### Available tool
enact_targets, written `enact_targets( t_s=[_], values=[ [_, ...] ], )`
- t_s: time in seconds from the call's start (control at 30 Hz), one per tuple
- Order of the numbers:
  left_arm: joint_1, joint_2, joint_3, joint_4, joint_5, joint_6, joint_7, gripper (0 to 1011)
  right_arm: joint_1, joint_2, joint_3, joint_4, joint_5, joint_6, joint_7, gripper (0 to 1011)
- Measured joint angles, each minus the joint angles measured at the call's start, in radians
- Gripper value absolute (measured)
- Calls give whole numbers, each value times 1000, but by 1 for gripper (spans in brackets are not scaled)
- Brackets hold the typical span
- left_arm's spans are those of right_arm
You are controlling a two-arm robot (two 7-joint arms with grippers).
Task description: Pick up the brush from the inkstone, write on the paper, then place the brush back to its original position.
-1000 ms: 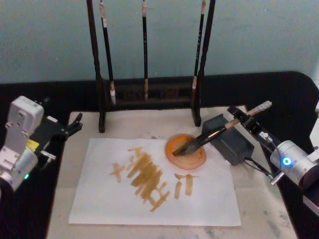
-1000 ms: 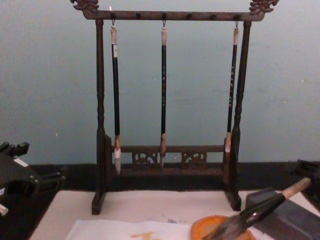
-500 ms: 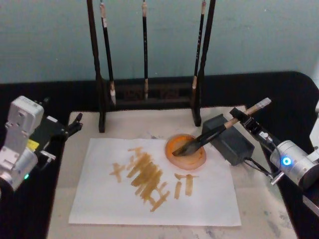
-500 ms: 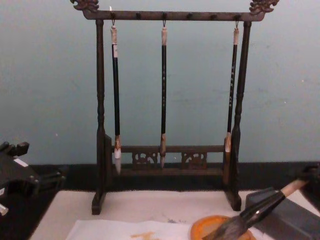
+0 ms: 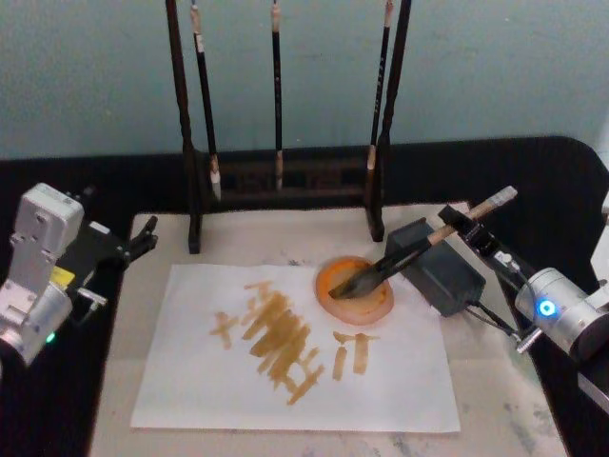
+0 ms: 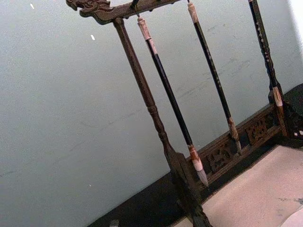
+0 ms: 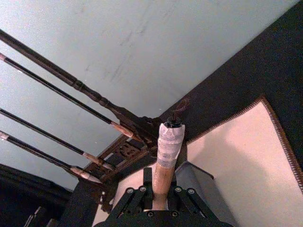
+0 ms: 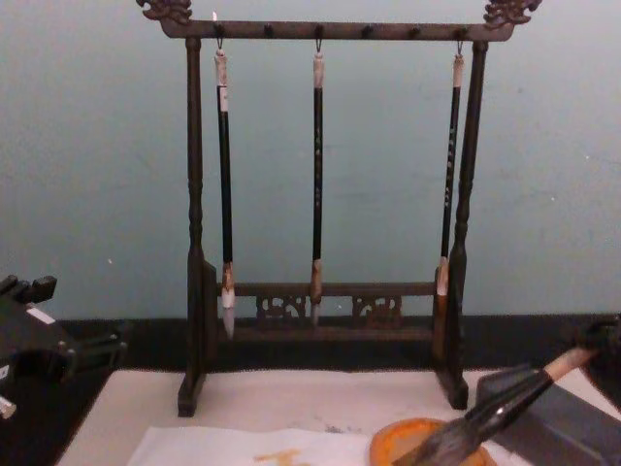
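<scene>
1. Our right gripper pinches the thick tan-and-black brush, its bristles in the round orange dish just ahead.
2. The thin white paper beyond bears strokes, but we judge this the pick-up; next, lift gently.
3. Our left gripper idles far aside.

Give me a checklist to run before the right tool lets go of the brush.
1. Right tool closed on the brush handle: ok.
2. Bristle tip sits in the orange dish: ok.
3. Brush shaft lies over the dark inkstone, actually touching it: cannot tell.
4. Paper carries orange strokes, but writing is still to come: not ok.
5. Left tool off at the left side, away from the brush: ok.
</scene>
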Motion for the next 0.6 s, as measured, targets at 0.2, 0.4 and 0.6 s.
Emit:
enact_targets(
  t_s=[0.2, 0.4, 0.6],
  values=[
    [0, 0, 0, 0, 0, 0, 0, 1010, 9, 14, -19, -20, 3, -21, 19, 160],
    [0, 0, 0, 0, 0, 0, 0, 1009, 16, 31, -34, -47, -2, -42, 28, 160],
    [0, 0, 0, 0, 0, 0, 0, 1010, 22, 62, -67, -89, -65, -85, 33, 160]
  ],
)
